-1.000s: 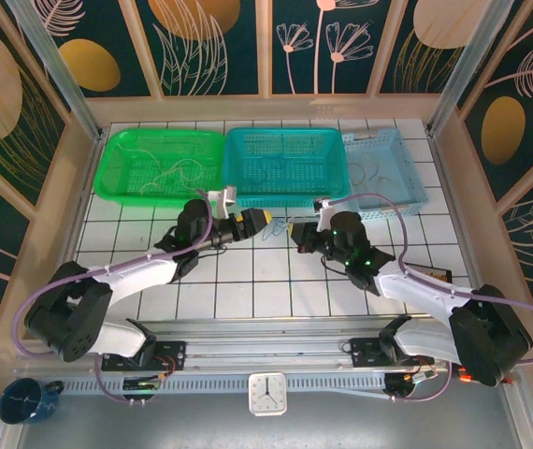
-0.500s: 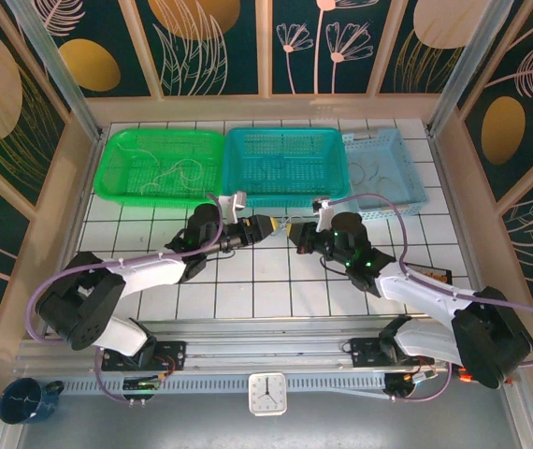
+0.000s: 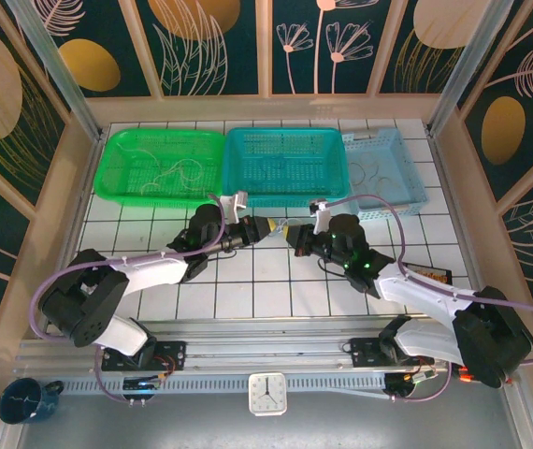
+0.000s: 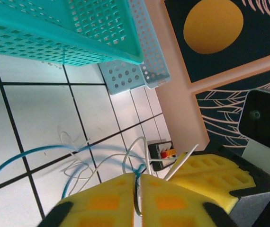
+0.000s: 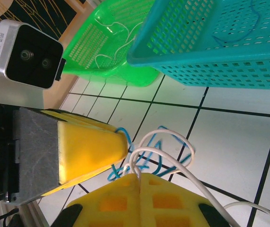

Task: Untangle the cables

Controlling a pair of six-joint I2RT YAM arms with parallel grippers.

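Spotter: Start with the cables (image 4: 102,161). The tangle sits over the middle of the counter, right between your two arms. The thread-thin blue wire (image 4: 31,153) sweeps in across the tiles and runs up into your left gripper (image 4: 138,182), whose yellow-padded jaws are pressed together on it. A pale strand dips in there too, and I cannot tell whether it is pinched as well.

Coach: Your right gripper (image 5: 137,182) has its jaws clamped on the thin cream-white wire (image 5: 173,161), which arches up and back over the pads. The two tips sit just beside each other.

Spotter: I'd judge you are at the separating step, with one colour in each grip and nothing parted yet. Blue and white loops lie crossed just above the white tiled counter (image 3: 248,281).

Coach: The next move looks like drawing your arms apart sideways, slowly, with both grips kept firm. Watch whether the loops slide free or cinch. If they tighten, you would do better to stop than to pull harder.

Spotter: Along the far edge stand three baskets side by side. The bright green perforated plastic basket (image 3: 117,159) holds pale strands, the teal perforated plastic basket (image 3: 285,134) sits in the middle, and the pale blue perforated plastic basket (image 3: 407,168) is on the right.
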